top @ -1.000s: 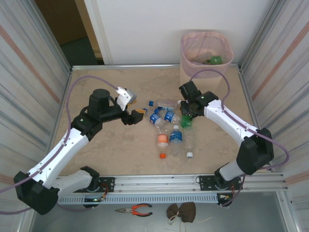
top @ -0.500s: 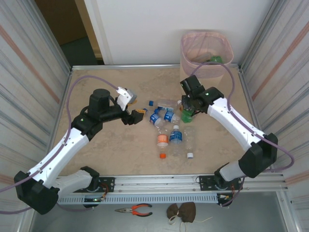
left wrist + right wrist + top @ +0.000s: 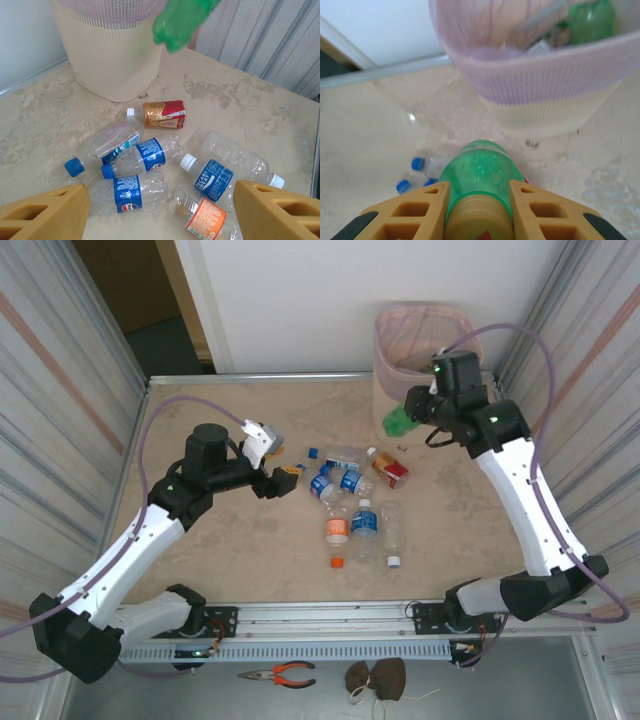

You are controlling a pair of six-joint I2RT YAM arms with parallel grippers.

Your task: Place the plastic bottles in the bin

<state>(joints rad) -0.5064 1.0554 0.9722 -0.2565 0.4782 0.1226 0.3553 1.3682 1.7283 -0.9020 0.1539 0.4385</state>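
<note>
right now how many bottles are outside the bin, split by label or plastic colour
blue-label bottles: 3
orange-label bottle: 1
red-label bottle: 1
clear bottles with no bright label: 2
green bottle, held in the right jaws: 1
total: 8

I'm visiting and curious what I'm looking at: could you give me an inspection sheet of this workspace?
Surface: beige marbled table, no spills.
Job's things: several plastic bottles lying mid-table; green bottle held beside the bin; bin holds others.
Clutter: pliers, brown cloth below the rail.
Grippers: right gripper jaws shut on green bottle; left gripper jaws open, empty.
Cables: purple cables arch above table.
Surroundings: white wall, ribbed side panels.
</note>
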